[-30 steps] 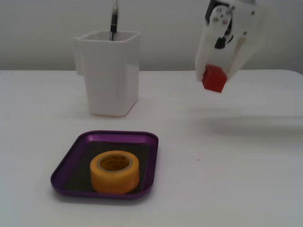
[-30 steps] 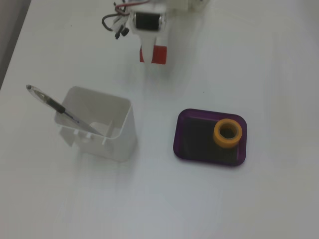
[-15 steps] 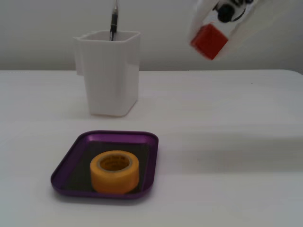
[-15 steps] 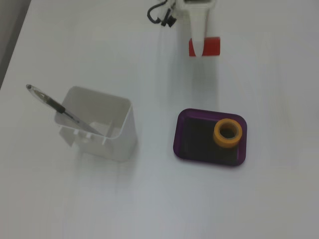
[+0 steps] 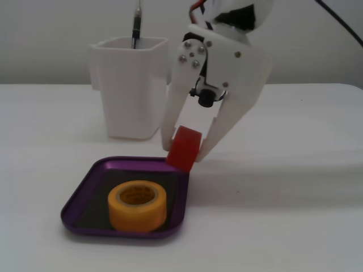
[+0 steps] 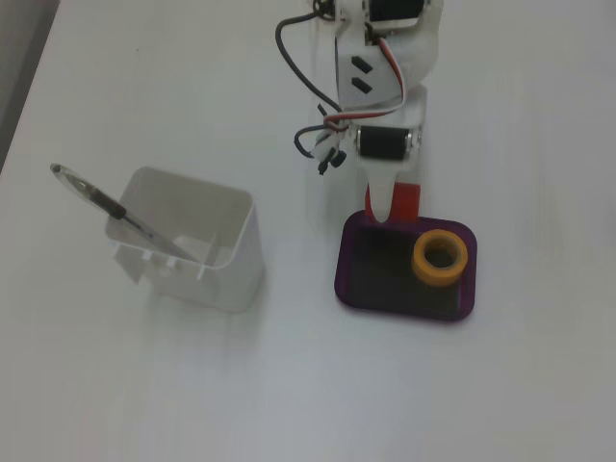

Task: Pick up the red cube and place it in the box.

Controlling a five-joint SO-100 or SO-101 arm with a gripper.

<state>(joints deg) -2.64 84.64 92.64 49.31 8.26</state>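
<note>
The red cube [image 5: 184,148] sits tilted between the two white fingers of my gripper [image 5: 184,153], which is shut on it. Its lower edge is at the far right corner of the purple tray [image 5: 76,201]; I cannot tell whether it touches the rim. In the fixed view from above, the cube [image 6: 407,199] shows beside the gripper [image 6: 393,208] at the tray's [image 6: 385,279] upper rim, partly hidden by a finger. The arm comes down from above and behind the tray.
A yellow tape roll [image 5: 138,205] lies in the tray, at its right end in the view from above [image 6: 441,258]. A tall white container [image 5: 129,85] [image 6: 192,241] holding a pen [image 5: 136,25] stands left of the arm on the white table.
</note>
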